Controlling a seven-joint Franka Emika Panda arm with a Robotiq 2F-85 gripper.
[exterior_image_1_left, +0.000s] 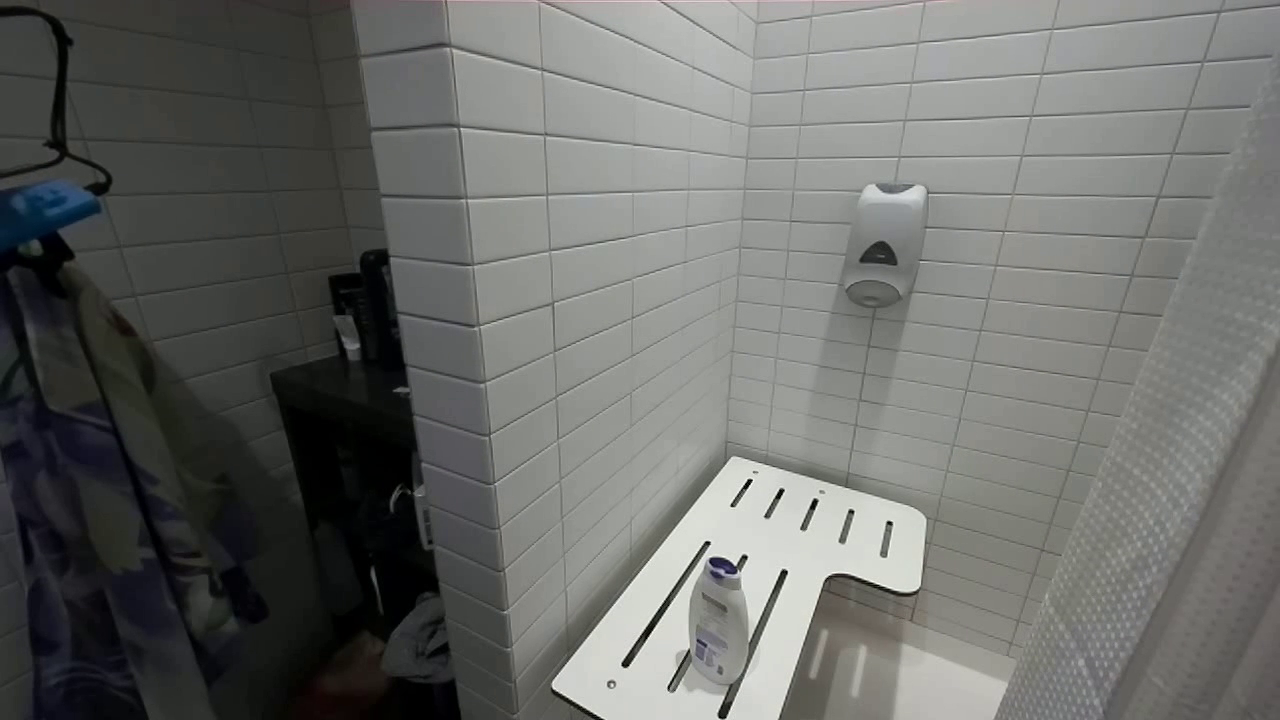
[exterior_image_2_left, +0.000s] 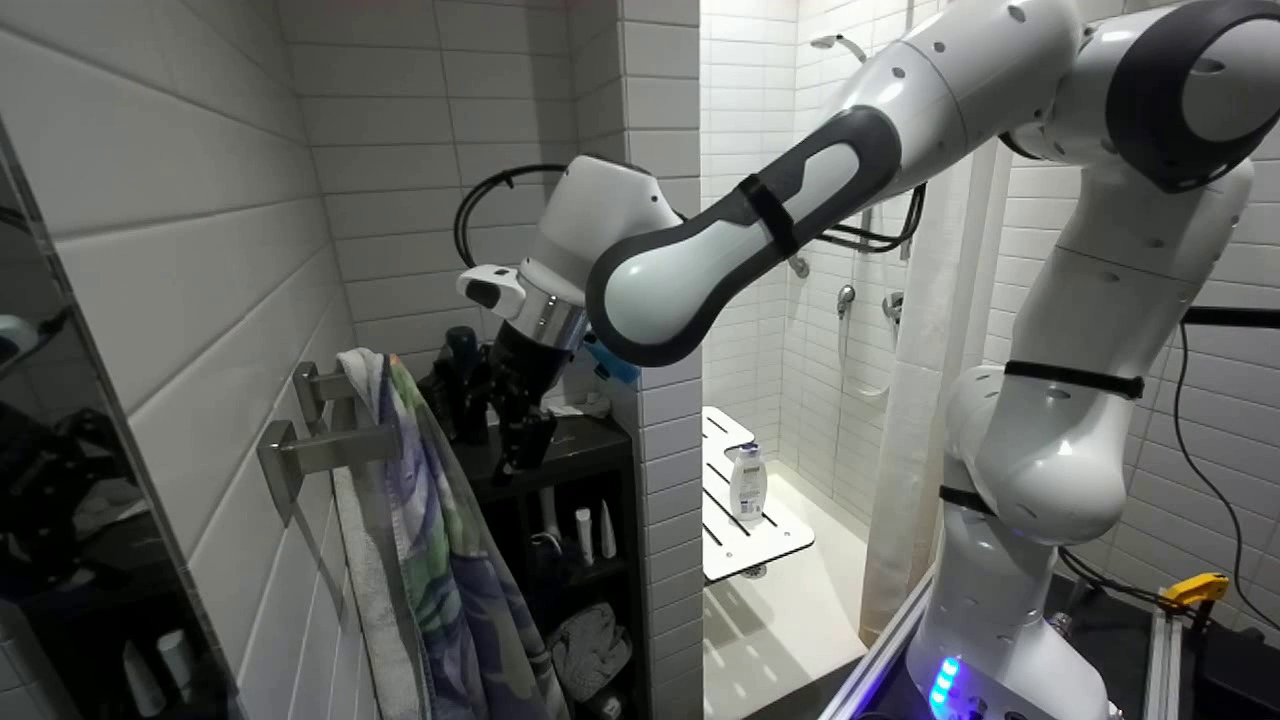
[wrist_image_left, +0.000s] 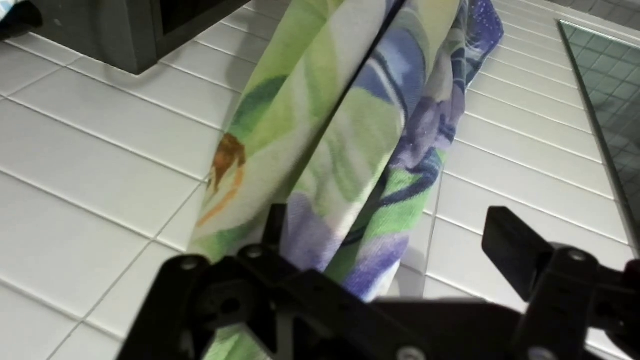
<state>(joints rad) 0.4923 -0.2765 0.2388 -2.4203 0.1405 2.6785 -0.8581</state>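
A patterned towel hangs by the tiled wall at left in an exterior view. Near it, the gripper is spread wide, clasping nothing, though contact is hard to judge; rightward come a shelf and bottle.

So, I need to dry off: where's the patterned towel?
In an exterior view, the patterned towel hangs at left on a metal wall rack, left of the black shelf.
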